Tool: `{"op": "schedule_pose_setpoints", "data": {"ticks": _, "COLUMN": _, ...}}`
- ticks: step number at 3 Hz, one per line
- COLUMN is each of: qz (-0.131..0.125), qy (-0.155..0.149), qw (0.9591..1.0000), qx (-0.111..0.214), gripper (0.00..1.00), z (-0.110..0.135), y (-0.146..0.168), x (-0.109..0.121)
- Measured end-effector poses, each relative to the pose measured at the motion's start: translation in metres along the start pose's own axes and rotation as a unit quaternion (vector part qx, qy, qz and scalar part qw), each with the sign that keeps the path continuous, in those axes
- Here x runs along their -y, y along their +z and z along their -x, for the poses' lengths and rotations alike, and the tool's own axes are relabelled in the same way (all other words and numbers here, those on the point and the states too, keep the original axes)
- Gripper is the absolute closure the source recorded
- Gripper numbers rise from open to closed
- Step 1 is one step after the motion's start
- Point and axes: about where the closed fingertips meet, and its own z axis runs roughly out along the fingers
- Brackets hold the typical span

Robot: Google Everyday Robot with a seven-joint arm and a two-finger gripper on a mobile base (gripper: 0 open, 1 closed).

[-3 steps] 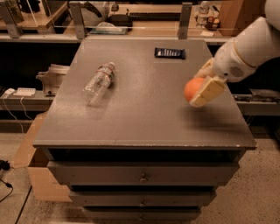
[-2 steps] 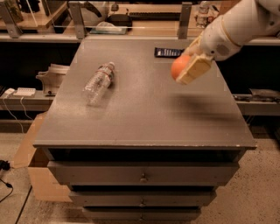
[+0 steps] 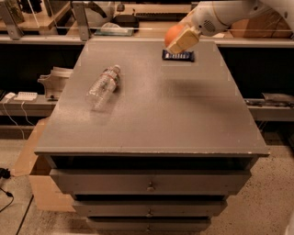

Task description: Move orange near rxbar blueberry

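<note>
The orange is held in my gripper, whose tan fingers are shut around it. The gripper hangs above the far part of the grey cabinet top, just over the left end of the rxbar blueberry. The bar is a dark navy flat wrapper lying near the far edge; its left part is partly covered by the gripper. My white arm comes in from the upper right.
A clear plastic water bottle lies on its side on the left of the top. Shelves with clutter stand behind the cabinet. A cardboard box sits on the floor at the left.
My gripper has carried the orange from the right side of the top to the far edge, up and leftward, so it now hangs over the rxbar blueberry.
</note>
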Motion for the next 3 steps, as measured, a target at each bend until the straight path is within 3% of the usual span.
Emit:
{"op": "schedule_pose_setpoints", "data": {"ticks": 1, "qz": -0.009, "qy": 0.003, "qw": 0.9999, "qx": 0.006, "gripper": 1.0, "z": 0.004, "y": 0.002, "x": 0.005}}
{"op": "schedule_pose_setpoints", "data": {"ticks": 2, "qz": -0.015, "qy": 0.027, "qw": 0.9995, "qx": -0.003, "gripper": 1.0, "z": -0.015, "y": 0.013, "x": 0.006}}
{"op": "schedule_pose_setpoints", "data": {"ticks": 3, "qz": -0.04, "qy": 0.051, "qw": 0.9978, "qx": -0.015, "gripper": 1.0, "z": -0.041, "y": 0.033, "x": 0.03}}
